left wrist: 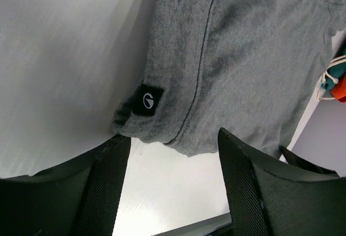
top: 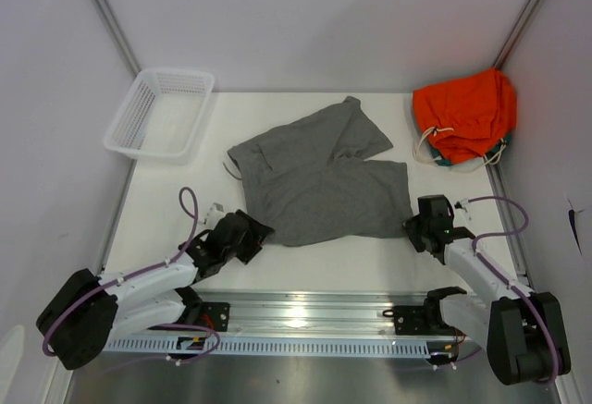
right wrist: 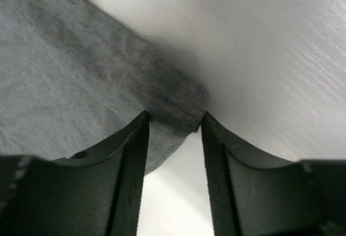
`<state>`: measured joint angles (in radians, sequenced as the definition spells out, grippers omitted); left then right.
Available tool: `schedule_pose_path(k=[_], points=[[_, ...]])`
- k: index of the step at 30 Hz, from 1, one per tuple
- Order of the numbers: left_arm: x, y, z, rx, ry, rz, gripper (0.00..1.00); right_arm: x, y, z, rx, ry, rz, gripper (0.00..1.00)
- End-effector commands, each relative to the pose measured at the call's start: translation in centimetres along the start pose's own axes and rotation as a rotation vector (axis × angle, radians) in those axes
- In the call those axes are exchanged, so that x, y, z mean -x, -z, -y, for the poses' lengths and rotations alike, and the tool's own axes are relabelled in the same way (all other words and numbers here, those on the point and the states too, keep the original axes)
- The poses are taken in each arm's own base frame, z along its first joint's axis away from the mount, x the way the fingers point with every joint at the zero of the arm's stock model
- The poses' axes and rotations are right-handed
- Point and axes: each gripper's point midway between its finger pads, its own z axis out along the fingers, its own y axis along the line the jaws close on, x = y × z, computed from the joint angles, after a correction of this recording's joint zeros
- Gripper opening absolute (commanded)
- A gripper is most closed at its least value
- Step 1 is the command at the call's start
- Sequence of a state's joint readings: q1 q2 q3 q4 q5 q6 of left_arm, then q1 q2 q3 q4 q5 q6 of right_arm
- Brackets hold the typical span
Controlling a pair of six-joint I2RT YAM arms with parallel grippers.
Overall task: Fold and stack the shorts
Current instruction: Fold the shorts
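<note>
The grey shorts (top: pixel 319 177) lie spread on the white table, waistband toward the left. My left gripper (top: pixel 252 234) is open at the near corner of the waistband; in the left wrist view the waistband with its small dark tag (left wrist: pixel 147 100) has its corner just between the open fingertips. My right gripper (top: pixel 413 226) is open at the near right hem corner; in the right wrist view the corner of the shorts (right wrist: pixel 175 103) sits between the fingertips (right wrist: pixel 135 139), jaws apart.
A white plastic basket (top: pixel 159 113) stands at the far left. An orange garment with white drawstring (top: pixel 465 113) lies bunched at the far right. A metal rail (top: pixel 305 316) runs along the near edge between the arm bases. Walls enclose the table's sides.
</note>
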<state>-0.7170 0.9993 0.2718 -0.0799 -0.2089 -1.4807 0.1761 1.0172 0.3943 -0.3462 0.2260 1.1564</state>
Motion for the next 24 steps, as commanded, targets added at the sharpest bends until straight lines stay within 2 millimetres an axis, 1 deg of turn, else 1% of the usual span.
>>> schedule_pose_path(k=[1, 3, 5, 7, 8, 9, 11, 13, 15, 17, 18, 19, 21, 23, 24], points=[[0.3, -0.6, -3.9, 0.116, -0.034, 0.038, 0.69, 1.1, -0.7, 0.9, -0.049, -0.01, 0.067, 0.45], [0.2, -0.8, -4.2, 0.125, -0.026, 0.035, 0.69, 1.1, -0.8, 0.9, -0.05, -0.014, 0.067, 0.41], [0.1, -1.0, -4.5, 0.138, -0.012, 0.034, 0.68, 1.1, -0.8, 0.8, -0.047, -0.017, 0.068, 0.4], [-0.1, -1.2, -5.0, 0.162, 0.007, 0.028, 0.63, 1.1, -0.7, 0.9, -0.049, -0.018, 0.072, 0.39], [-0.2, -1.2, -5.1, 0.164, 0.016, 0.027, 0.56, 1.2, -0.7, 0.8, -0.045, -0.018, 0.074, 0.36], [-0.2, -1.3, -5.7, 0.176, 0.028, 0.027, 0.54, 1.3, -0.6, 0.7, -0.041, -0.019, 0.079, 0.33], [-0.2, -1.4, -5.7, 0.172, 0.046, 0.032, 0.46, 1.5, -0.6, 0.6, -0.037, -0.021, 0.088, 0.26], [-0.1, -1.5, -6.0, 0.176, 0.053, 0.039, 0.4, 1.6, -0.5, 0.7, -0.039, -0.015, 0.091, 0.22], [0.0, -1.4, -6.1, 0.18, 0.056, 0.044, 0.29, 1.6, -0.5, 0.7, -0.041, -0.011, 0.094, 0.19], [0.2, -1.4, -6.1, 0.184, 0.056, 0.056, 0.14, 1.6, -0.6, 0.8, -0.042, -0.009, 0.095, 0.13], [0.3, -1.4, -6.1, 0.185, 0.055, 0.064, 0.12, 1.7, -0.5, 0.8, -0.043, -0.007, 0.096, 0.11], [0.6, -1.4, -6.1, 0.184, 0.05, 0.077, 0.05, 1.7, -0.5, 0.8, -0.044, -0.005, 0.095, 0.06], [0.8, -1.2, -6.6, 0.201, 0.037, 0.086, 0.01, 2.0, -0.3, 0.7, -0.047, 0.002, 0.105, 0.02], [1.1, -1.1, -6.2, 0.188, 0.021, 0.096, 0.01, 2.3, 0.0, 0.8, -0.06, 0.016, 0.112, 0.0], [1.1, -1.0, -6.2, 0.189, 0.007, 0.095, 0.0, 2.8, 0.5, 0.6, -0.051, 0.023, 0.132, 0.0]])
